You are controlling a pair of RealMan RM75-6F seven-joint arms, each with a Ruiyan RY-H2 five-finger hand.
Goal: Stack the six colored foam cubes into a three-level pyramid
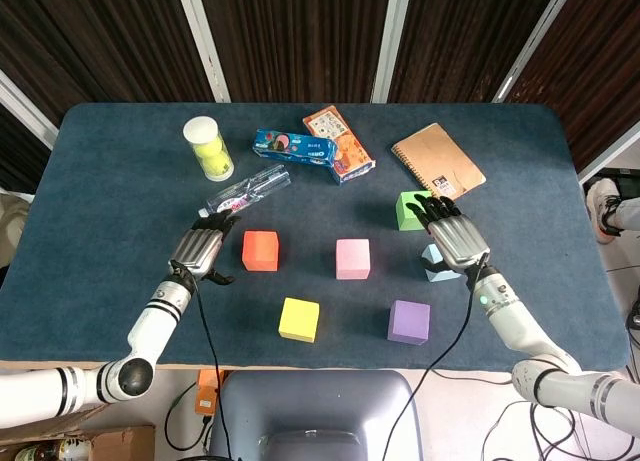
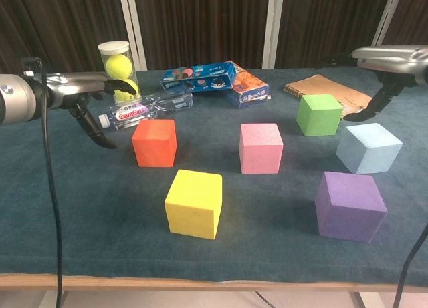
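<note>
Nearest the table's front edge sit the yellow cube point(image 1: 299, 319) and the purple cube point(image 1: 409, 322), well apart from each other on the blue cloth point(image 1: 110, 191). One row back stand the orange cube point(image 1: 260, 250) and the pink cube point(image 1: 352, 258), and further right the pale blue cube point(image 2: 368, 147). All six cubes rest singly on the cloth; none is stacked on another.

The left hand point(image 1: 203, 247) hangs flat, palm down, just left of the orange cube, fingers stretched forward and thumb hooked down, holding nothing. The right hand point(image 1: 449, 232) hangs palm down over the pale blue cube, covering most of it from above; from the chest view it sits above the cube, apart from it, fingers extended and empty.

Just past its fingertips is the green cube point(image 1: 409, 209), near the notebook. Behind the left hand lies a plastic water bottle point(image 1: 250, 190) on its side. Further back stand a clear tube of tennis balls point(image 1: 208, 148), a blue cookie box point(image 1: 293, 146) lying flat, an orange snack box point(image 1: 338, 143) touching it, and a brown spiral notebook point(image 1: 437, 159) at the right.
</note>
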